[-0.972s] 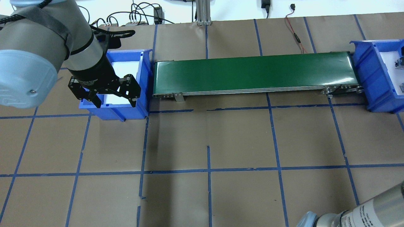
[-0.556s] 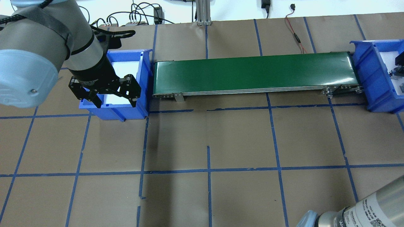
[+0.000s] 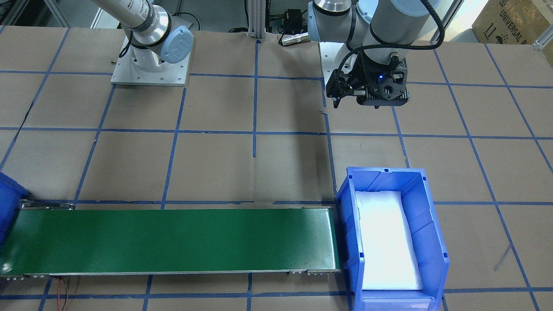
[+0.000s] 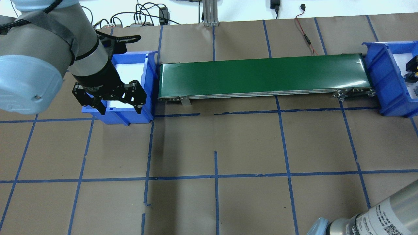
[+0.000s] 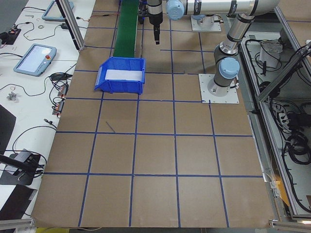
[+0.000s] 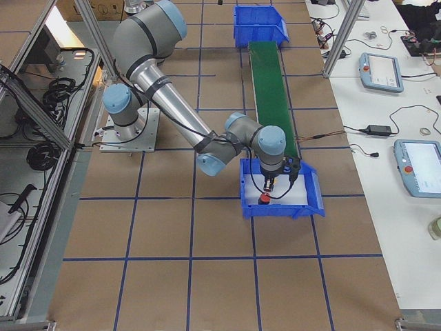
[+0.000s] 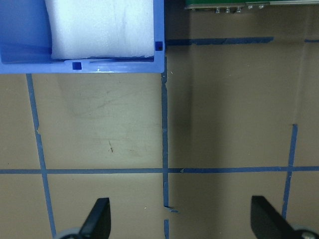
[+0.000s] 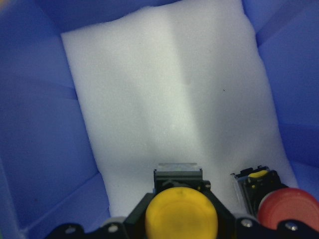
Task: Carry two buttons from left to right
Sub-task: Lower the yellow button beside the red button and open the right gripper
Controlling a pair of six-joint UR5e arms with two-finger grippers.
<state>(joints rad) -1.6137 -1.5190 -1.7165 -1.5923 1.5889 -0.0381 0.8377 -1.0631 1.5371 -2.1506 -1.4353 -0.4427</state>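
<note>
**Right wrist-mounted view: yellow button clamped inside the right bin**

Nearest the lens, the right gripper is closed on the yellow button, with 1 finger on each side of it. Just beside it, the red button sits on the white foam lining that bin. Outside this view, the green belt runs to the left bin, also foam-lined. Also outside this view, the left gripper hangs above the table on the robot's side of the left bin, jaws spread wide, holding nothing.
</note>
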